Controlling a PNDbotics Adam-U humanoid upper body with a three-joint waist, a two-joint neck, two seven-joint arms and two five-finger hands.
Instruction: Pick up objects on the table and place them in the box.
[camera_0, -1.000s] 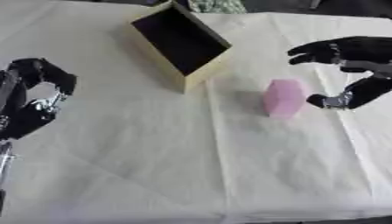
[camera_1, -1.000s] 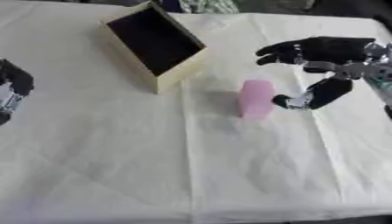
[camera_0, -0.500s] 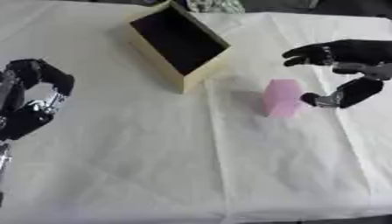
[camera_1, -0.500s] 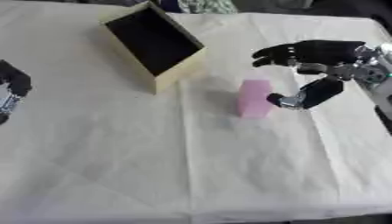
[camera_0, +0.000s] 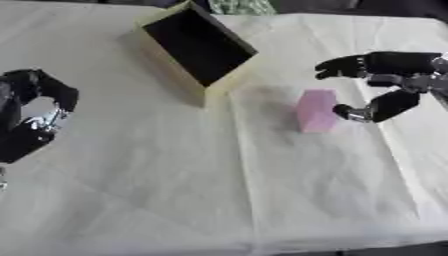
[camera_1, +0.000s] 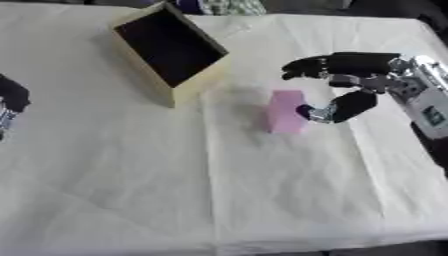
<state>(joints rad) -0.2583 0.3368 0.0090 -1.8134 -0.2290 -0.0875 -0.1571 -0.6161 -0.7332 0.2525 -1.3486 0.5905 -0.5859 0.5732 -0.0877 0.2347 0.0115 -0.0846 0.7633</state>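
Since the pink block is seen standing upright on the cloth-covered bench, to the right of the box and apart from it, the pick-up is judged not yet completed. No other loose object can be made out on the cloth, so this block appears to be the only item left to be moved. The right hand is positioned at the block's right side: its fingers are spread and extended above and beyond the block's upper right corner, while the thumb is curled in low, its tip just beside or touching the block's right face; which of the two cannot be told. The block is not enclosed by the hand, and the hand is therefore taken as spread, holding nothing. The box, tan outside and dark inside, is set toward the far left of the block, lying flat at an angle with its opening facing up; nothing can be seen inside it, though the dark interior may conceal small contents. The left hand is parked at the left edge of the bench, well apart from the block and the box, with its fingers curled round nothing. Remaining work is judged as follows: the block is to be grasped, lifted, carried to the box opening and released inside.
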